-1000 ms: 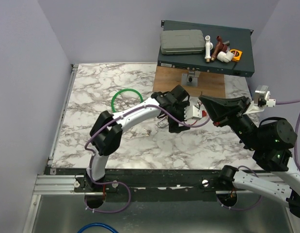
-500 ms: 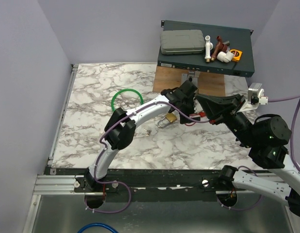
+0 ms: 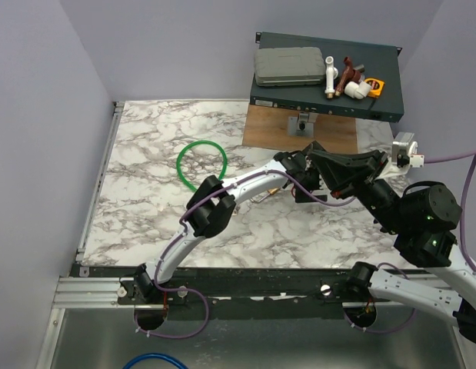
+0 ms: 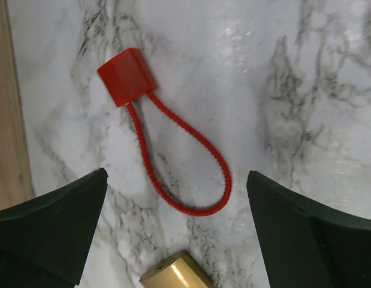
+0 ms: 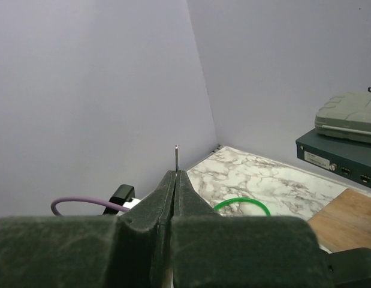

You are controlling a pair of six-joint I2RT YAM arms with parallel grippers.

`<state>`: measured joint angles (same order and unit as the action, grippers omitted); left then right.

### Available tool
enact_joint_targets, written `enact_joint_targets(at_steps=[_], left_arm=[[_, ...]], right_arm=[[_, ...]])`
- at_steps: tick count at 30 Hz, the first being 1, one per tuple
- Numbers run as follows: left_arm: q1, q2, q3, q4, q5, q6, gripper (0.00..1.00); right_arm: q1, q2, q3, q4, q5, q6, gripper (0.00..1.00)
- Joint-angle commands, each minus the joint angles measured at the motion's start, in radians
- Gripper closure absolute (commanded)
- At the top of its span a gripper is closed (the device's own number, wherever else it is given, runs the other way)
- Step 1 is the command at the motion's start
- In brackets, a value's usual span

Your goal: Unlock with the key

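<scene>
In the right wrist view my right gripper (image 5: 175, 174) is shut, and the thin metal blade of the key (image 5: 176, 157) sticks up out of its tips. In the top view the right gripper (image 3: 313, 151) hangs above the marble table near the wooden board. My left gripper (image 4: 176, 177) is open and looks down at a slant at a red tag (image 4: 126, 76) with a red cord loop (image 4: 197, 147) lying flat on the marble. A brass padlock corner (image 4: 173, 275) shows at the bottom edge, between the left fingers. In the top view the left gripper (image 3: 299, 175) lies under the right one and partly hides the padlock.
A green cable loop (image 3: 201, 164) lies on the marble at left centre, and also shows in the right wrist view (image 5: 242, 206). A wooden board (image 3: 272, 127) and a dark box (image 3: 326, 96) carrying a grey case and pipe fittings stand at the back.
My left arm has reached further right, past the padlock, and now hovers over the red cord under the right gripper. The right gripper has shifted slightly left, still shut.
</scene>
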<state>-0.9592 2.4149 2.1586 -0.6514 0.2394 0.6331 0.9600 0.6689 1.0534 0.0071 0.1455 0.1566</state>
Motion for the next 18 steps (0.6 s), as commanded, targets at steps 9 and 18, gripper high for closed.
enact_joint_targets(at_steps=[9, 18], left_arm=[[0.025, -0.098, -0.14, 0.128, -0.196, 0.011, 0.01], [0.025, -0.203, -0.256, 0.16, -0.137, -0.34, 0.13]], right_arm=[[-0.006, 0.005, -0.013, 0.017, -0.054, 0.016, 0.99], [-0.005, 0.019, -0.009, 0.017, -0.071, 0.02, 0.99]])
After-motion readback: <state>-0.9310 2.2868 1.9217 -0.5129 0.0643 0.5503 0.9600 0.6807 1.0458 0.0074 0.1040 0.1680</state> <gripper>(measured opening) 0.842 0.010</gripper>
